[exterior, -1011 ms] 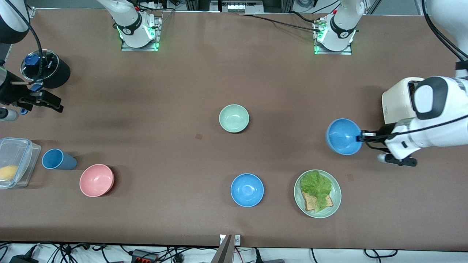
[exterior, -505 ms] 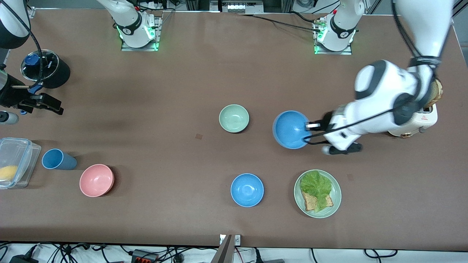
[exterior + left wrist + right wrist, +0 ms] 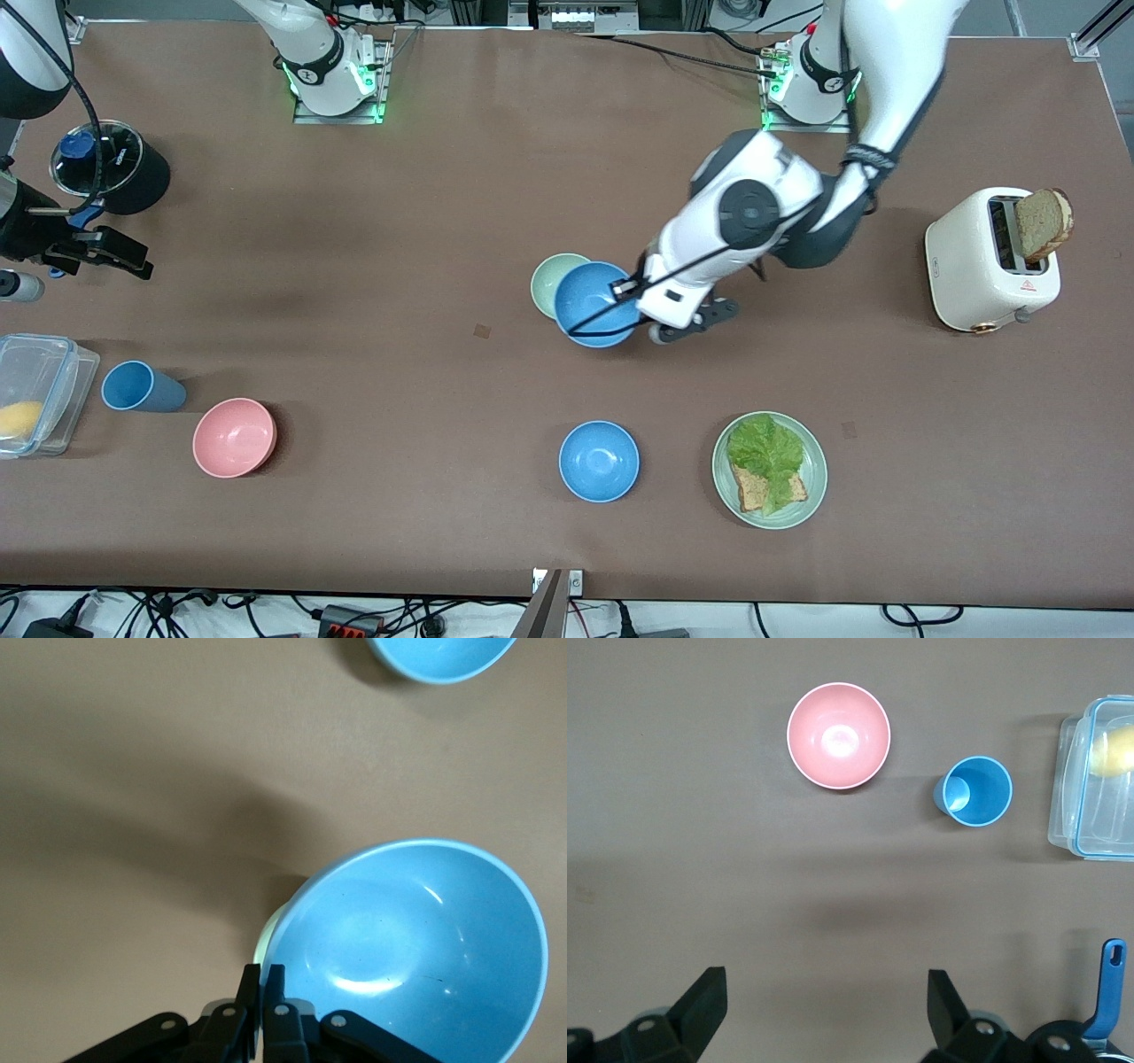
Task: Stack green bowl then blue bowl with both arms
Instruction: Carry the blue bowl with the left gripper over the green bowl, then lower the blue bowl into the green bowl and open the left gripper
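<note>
Carried over, left claw (image 3: 623, 288) pinches blue bowl (image 3: 595, 304) above green bowl (image 3: 551, 280).

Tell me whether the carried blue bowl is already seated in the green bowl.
Not seated. The left gripper holds the blue bowl by its rim, tilted, only partly over the green bowl.

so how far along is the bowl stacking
Partly done. The left claw is shut on a blue bowl, held over the green bowl and overlapping it, not yet seated. Left: lower and release it. The other blue bowl sits untouched. The right claw waits, open, near the pink bowl's end.
</note>
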### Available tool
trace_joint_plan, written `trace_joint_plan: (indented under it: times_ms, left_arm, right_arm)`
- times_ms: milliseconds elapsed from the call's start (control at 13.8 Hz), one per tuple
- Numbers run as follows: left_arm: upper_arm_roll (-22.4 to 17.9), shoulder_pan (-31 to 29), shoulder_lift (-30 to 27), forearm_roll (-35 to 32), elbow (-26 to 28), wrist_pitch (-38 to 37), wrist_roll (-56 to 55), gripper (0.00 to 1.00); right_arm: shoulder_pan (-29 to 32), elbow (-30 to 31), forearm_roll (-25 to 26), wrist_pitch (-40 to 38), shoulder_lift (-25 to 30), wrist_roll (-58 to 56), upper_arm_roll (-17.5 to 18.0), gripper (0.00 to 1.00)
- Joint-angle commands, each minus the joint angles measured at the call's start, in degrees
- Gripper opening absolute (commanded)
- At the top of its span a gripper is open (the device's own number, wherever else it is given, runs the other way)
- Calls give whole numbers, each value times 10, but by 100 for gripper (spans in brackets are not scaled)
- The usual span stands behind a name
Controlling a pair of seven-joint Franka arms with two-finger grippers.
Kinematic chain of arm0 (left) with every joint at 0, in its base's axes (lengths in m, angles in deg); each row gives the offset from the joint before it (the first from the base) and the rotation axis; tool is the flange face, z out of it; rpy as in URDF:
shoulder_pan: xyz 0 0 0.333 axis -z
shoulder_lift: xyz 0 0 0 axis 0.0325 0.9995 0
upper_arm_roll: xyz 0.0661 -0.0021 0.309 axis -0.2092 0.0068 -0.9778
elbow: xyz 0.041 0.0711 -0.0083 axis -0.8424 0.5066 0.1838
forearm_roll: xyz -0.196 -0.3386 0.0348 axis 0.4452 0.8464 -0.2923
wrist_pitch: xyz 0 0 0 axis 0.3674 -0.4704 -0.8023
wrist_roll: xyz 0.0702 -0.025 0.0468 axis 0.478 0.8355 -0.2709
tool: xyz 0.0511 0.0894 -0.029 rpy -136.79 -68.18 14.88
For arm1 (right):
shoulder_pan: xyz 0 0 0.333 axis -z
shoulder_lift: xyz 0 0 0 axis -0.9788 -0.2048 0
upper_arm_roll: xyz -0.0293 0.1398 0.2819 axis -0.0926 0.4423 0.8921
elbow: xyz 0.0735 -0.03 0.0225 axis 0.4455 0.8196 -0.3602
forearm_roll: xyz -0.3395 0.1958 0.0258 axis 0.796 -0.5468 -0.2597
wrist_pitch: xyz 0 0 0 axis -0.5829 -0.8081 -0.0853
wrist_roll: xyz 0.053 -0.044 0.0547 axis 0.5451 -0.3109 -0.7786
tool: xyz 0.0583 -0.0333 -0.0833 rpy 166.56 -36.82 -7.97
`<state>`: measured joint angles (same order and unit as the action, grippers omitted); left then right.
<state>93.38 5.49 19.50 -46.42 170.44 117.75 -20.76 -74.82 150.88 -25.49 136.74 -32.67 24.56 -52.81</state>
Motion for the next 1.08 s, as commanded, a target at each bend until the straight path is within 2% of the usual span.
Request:
trace_joint_plan:
  times_ms: [0,505,1011]
  left_arm:
    - [-5,26,24,-50,-6,13,-58,1]
    - [-4,50,26,-61,29,48,-125,0]
    - [-3,57,-4,-61,84,86,-183,0]
  right_arm:
    - [4,6,6,4,4,2,4,100]
    - [4,6,6,6,4,3,4,100]
    - [4,6,5,6,4,3,4,100]
